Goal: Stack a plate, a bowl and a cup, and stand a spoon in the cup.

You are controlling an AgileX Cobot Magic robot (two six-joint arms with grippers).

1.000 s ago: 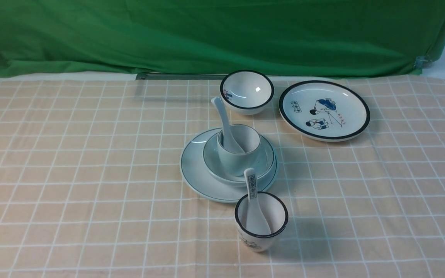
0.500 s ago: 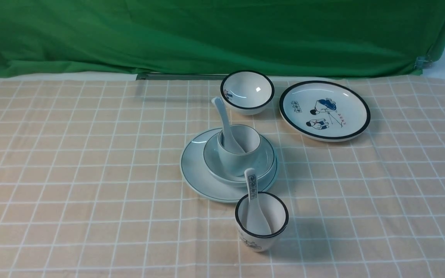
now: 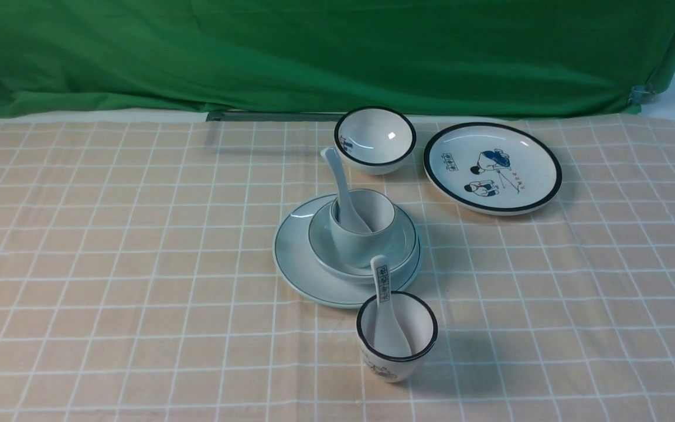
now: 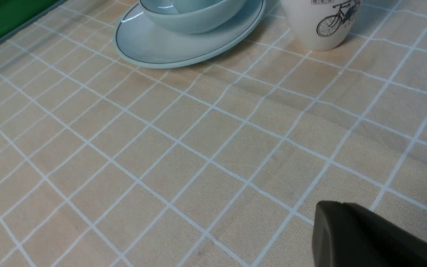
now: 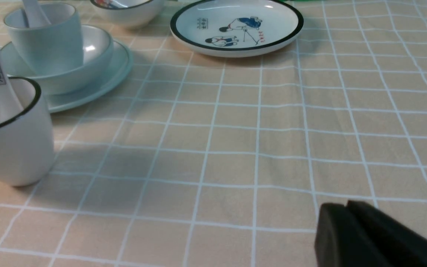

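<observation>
The plain plate point(image 3: 296, 258) lies mid-table with the shallow bowl point(image 3: 399, 246) on it, the plain cup point(image 3: 367, 231) in the bowl and the plain spoon point(image 3: 337, 176) standing in the cup, handle leaning back left. The stack also shows in the right wrist view: plate point(image 5: 113, 72), bowl point(image 5: 95, 52), cup point(image 5: 46, 40), spoon point(image 5: 33, 11). The left wrist view shows the plate point(image 4: 150, 44) and bowl point(image 4: 195, 20). My left gripper point(image 4: 341, 207) and right gripper point(image 5: 347, 207) are shut, empty, low over the cloth, away from the stack. Neither shows in the front view.
A black-rimmed cup point(image 3: 397, 346) with a printed spoon point(image 3: 383, 293) stands just in front of the stack. A black-rimmed bowl point(image 3: 374, 139) and a cartoon plate point(image 3: 491, 167) sit behind and to the right. A green cloth hangs at the back.
</observation>
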